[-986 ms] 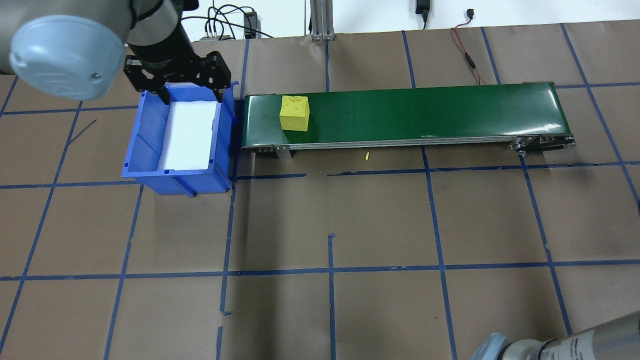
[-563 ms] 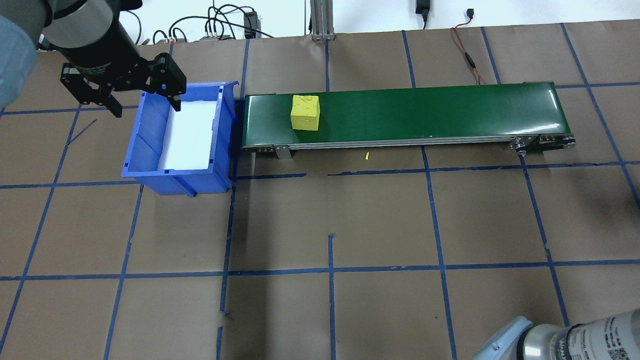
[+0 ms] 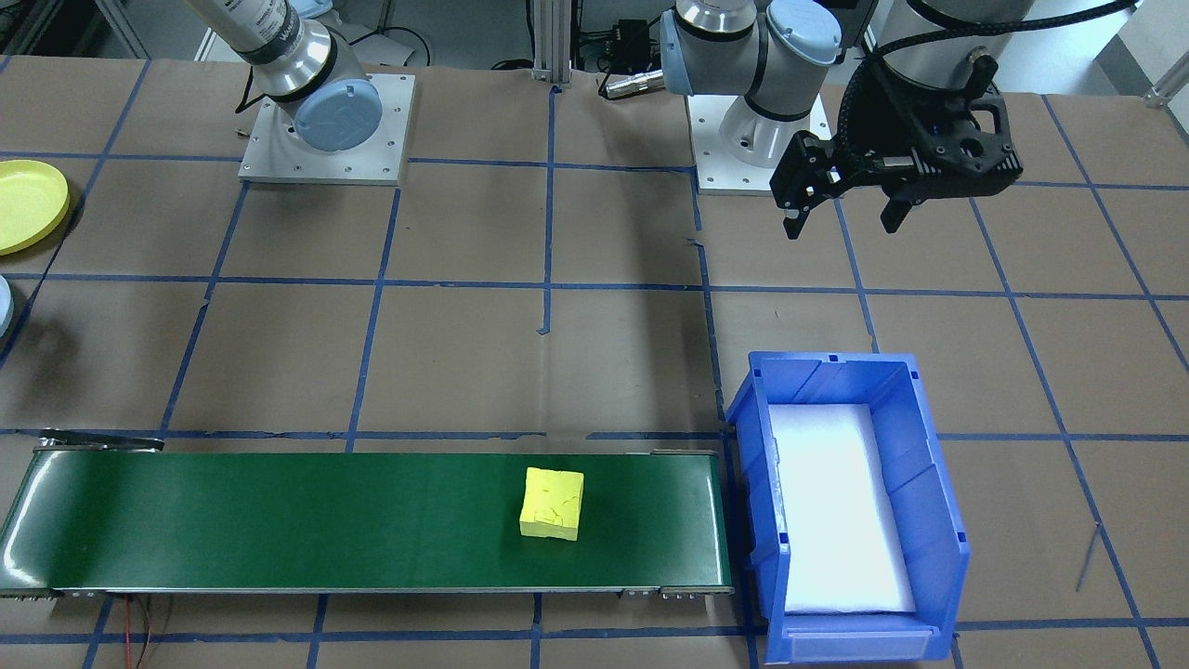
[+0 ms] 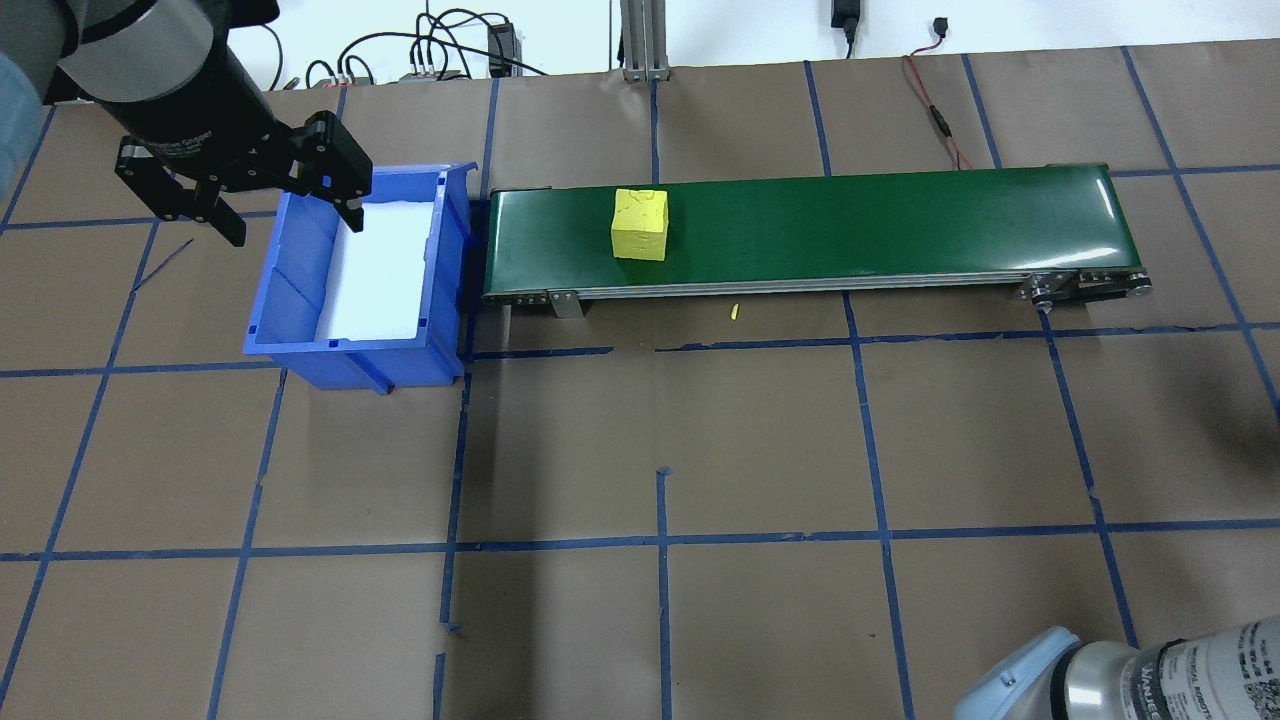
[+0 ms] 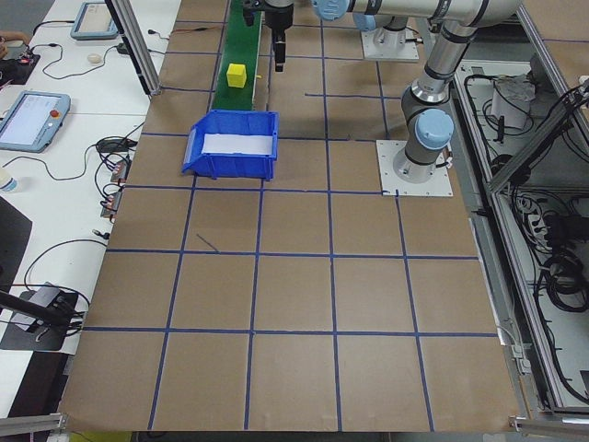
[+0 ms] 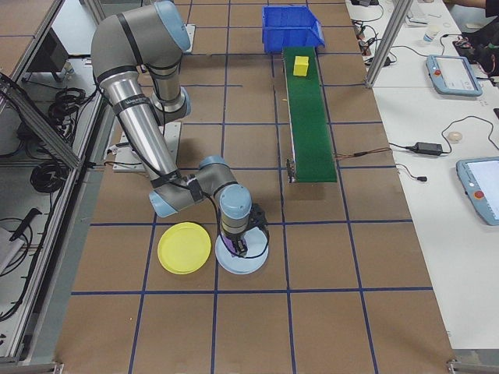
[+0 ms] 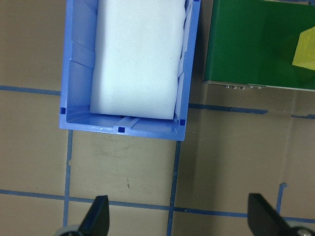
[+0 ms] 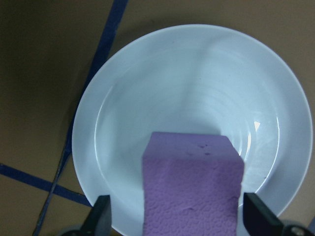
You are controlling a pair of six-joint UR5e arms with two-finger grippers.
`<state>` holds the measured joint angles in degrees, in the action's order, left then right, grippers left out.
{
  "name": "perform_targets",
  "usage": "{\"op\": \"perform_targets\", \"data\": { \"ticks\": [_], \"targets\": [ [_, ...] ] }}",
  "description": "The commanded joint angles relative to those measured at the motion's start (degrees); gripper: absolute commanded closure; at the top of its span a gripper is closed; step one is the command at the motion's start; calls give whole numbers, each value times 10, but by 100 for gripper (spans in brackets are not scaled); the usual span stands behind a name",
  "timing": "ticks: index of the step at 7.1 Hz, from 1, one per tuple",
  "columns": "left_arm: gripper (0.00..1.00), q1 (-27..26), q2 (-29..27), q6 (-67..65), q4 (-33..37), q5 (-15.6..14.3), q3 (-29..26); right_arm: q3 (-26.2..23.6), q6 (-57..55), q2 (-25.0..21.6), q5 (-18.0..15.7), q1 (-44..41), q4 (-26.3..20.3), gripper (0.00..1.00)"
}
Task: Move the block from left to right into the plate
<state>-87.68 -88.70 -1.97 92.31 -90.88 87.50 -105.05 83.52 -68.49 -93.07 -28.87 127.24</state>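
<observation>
My right gripper (image 8: 174, 216) clamped the purple foam block (image 8: 193, 187) above the pale blue round plate (image 8: 147, 78) near the table's right edge; I'd lower centred, then let go.

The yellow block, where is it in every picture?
Front-facing: yellow block on the green belt, right of middle.
Overhead: upper middle.
Exterior left: top, small.
Exterior right: top.
Left wrist: right edge, cut off.
Right wrist: not shown.
Shared landmark: the belt.
</observation>
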Motion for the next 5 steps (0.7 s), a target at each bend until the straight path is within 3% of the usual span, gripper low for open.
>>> {"op": "perform_targets", "data": {
  "ticks": [1, 3, 5],
  "targets": [
    [0, 6, 0, 34, 10, 3, -3, 5, -80, -43, 1, -47, -14, 0],
    [0, 7, -1, 34, 10, 10, -5, 6, -218, -99, 1, -186, -50, 0],
    [0, 6, -1, 27, 10, 11, -4, 7, -424, -111, 0, -342, -71, 0]
  ]
}}
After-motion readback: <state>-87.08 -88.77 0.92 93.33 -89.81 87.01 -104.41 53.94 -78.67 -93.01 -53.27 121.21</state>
